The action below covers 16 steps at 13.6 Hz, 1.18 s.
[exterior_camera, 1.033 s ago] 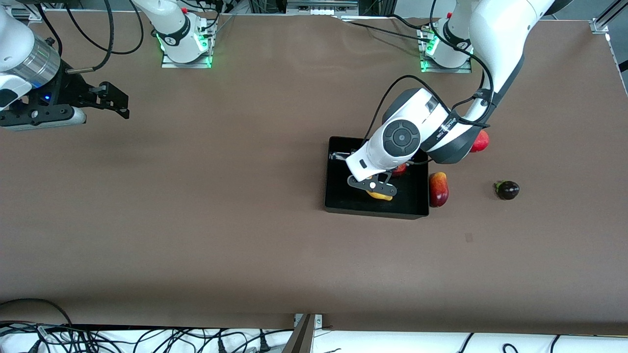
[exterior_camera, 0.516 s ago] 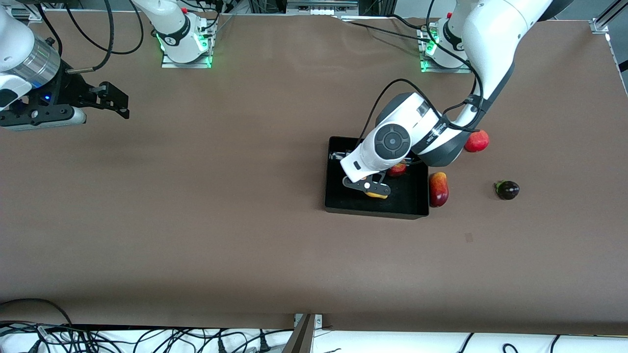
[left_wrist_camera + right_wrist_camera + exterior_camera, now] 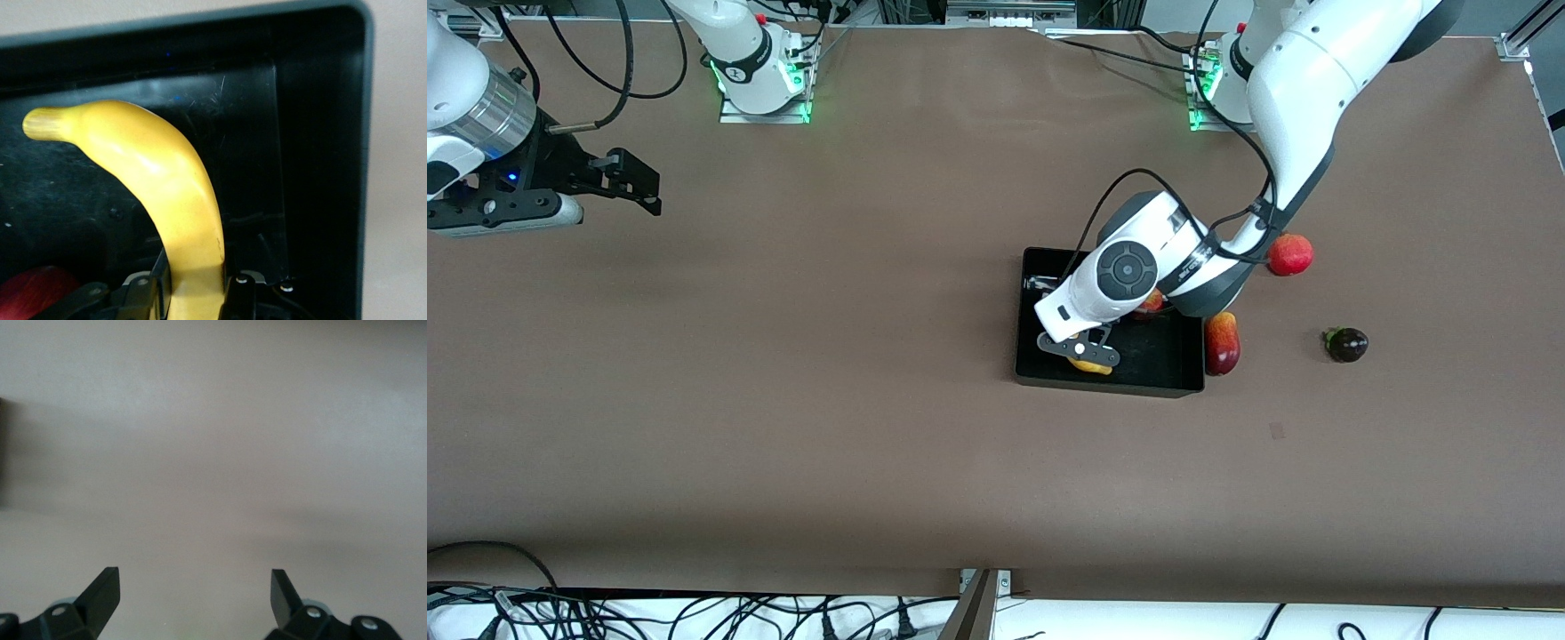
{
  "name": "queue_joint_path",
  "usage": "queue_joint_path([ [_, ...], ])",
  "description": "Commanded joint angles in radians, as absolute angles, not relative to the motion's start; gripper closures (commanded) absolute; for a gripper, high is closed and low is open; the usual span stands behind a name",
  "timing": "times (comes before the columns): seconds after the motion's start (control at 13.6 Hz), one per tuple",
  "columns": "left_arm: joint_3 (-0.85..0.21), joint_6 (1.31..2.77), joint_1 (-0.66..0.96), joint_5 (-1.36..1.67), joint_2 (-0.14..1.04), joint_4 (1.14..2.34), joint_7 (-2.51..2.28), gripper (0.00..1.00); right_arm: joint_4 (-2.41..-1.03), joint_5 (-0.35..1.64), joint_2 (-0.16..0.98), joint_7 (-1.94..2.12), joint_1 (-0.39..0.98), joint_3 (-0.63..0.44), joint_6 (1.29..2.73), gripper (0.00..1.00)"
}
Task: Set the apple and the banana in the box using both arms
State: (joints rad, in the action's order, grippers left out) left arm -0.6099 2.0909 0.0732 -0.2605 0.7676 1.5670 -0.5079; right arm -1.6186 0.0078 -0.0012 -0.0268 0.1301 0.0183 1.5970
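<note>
Banana (image 3: 175, 200) is gripped near one end by my left gripper (image 3: 1087, 348), fingers (image 3: 148, 297) pressed to either side of it, and it hangs low inside the box (image 3: 1042, 378); from the left wrist view I cannot tell whether it touches the glossy floor. From the front view, only a sliver of yellow shows under the gripper, over the part of the box nearer the front camera. Inside the same box I note the apple (image 3: 1149, 303), mostly hidden by the left arm's wrist, in the part of the box farther from the front camera, toward the left arm's end; a red curve at the edge of the left wrist view is probably the same fruit. Just beside the box, toward the left arm's end, lies an elongated red-and-yellow fruit (image 3: 1222, 343). Near the box, farther from the camera, sits a round red fruit (image 3: 1290, 254), and a dark fruit (image 3: 1346, 344) sits well apart from the box at that same end. My right gripper (image 3: 639, 185) waits far from the box over bare table at the right arm's end, fingers (image 3: 101, 592) spread wide with nothing between them.
</note>
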Motion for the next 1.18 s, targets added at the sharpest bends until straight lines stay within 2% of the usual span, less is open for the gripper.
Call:
queue_joint_path([
  [0.0,-0.578,2.102,0.107,-0.291,0.759,1.581,-0.546,0.9,-1.598,0.009,0.005,-0.031,0.126,0.025,1.589,0.0],
  [0.07,-0.577,2.102,0.116,-0.291,0.764,1.582,-0.58,0.24,-1.598,0.009,0.005,-0.031,0.126,0.025,1.589,0.0],
  [0.15,-0.571,2.1,0.126,-0.296,0.762,1.582,-0.613,0.0,-1.598,0.011,0.005,-0.031,0.126,0.025,1.589,0.0],
  [0.37,-0.572,1.999,0.117,-0.341,0.697,1.559,-0.623,0.0,-1.598,0.009,0.005,-0.031,0.126,0.025,1.589,0.0],
  [0.81,-0.58,1.8,-0.017,-0.324,0.532,1.468,-0.549,0.0,-1.598,0.009,0.005,-0.031,0.126,0.025,1.589,0.0],
  [1.11,-0.581,1.578,-0.072,-0.324,0.505,1.294,-0.422,0.0,-1.598,0.009,0.005,-0.031,0.126,0.026,1.589,0.0],
])
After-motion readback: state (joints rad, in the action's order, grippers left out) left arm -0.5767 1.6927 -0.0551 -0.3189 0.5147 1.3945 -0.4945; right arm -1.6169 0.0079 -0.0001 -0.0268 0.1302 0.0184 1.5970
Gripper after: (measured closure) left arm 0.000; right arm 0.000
